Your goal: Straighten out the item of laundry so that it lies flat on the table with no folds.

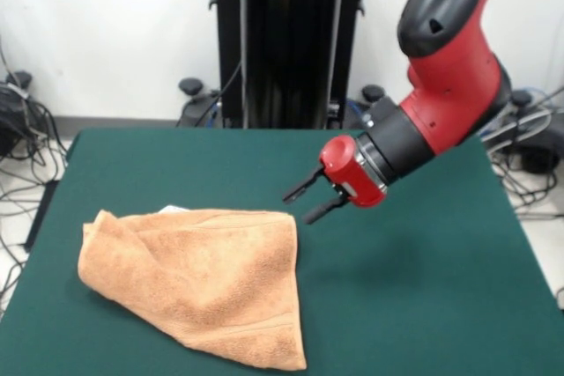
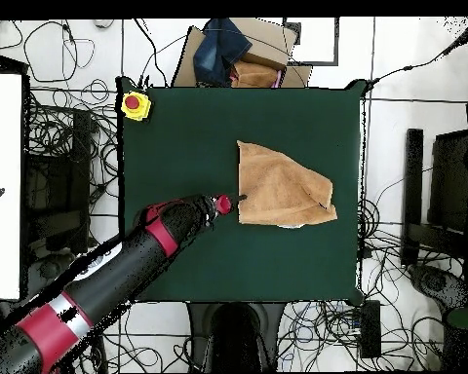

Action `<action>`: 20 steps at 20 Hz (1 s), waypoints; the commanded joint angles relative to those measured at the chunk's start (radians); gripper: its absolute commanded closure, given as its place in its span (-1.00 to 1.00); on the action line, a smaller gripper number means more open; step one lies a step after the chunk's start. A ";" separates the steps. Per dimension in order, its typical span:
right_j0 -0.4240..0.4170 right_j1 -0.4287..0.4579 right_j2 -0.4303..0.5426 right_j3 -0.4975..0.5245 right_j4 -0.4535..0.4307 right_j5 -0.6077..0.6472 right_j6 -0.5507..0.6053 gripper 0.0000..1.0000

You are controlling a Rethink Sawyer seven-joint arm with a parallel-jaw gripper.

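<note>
The tan-orange towel [image 1: 203,279] lies on the dark green table [image 1: 423,288], folded over itself into a rough wedge, with a fold ridge near its top edge. A whitish bit [image 1: 174,210] peeks out at that edge. My gripper [image 1: 297,207] hovers just beyond the towel's upper right corner, tilted toward it, fingers apart and empty. In the overhead view the gripper [image 2: 240,199] is at the left edge of the towel [image 2: 280,187], near its lower left corner, above the table [image 2: 179,136].
A yellow box with a red button [image 2: 135,105] sits on the table's corner. A cardboard box with clothes [image 2: 238,58] stands off the table's near edge. The black pedestal [image 1: 286,41] rises behind the table. Cables cover the floor around it.
</note>
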State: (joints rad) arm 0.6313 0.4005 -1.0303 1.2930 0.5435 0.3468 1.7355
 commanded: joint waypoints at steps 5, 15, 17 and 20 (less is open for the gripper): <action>-0.027 0.123 0.012 -0.175 0.144 -0.037 0.360 -1.00; -0.035 0.202 -0.047 -0.214 0.234 -0.046 0.367 -1.00; -0.032 0.204 -0.050 -0.210 0.237 -0.046 0.360 -1.00; -0.029 0.208 -0.053 -0.205 0.240 -0.049 0.354 -1.00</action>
State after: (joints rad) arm 0.6290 0.5742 -1.1063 1.1985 0.7076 0.3468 1.7610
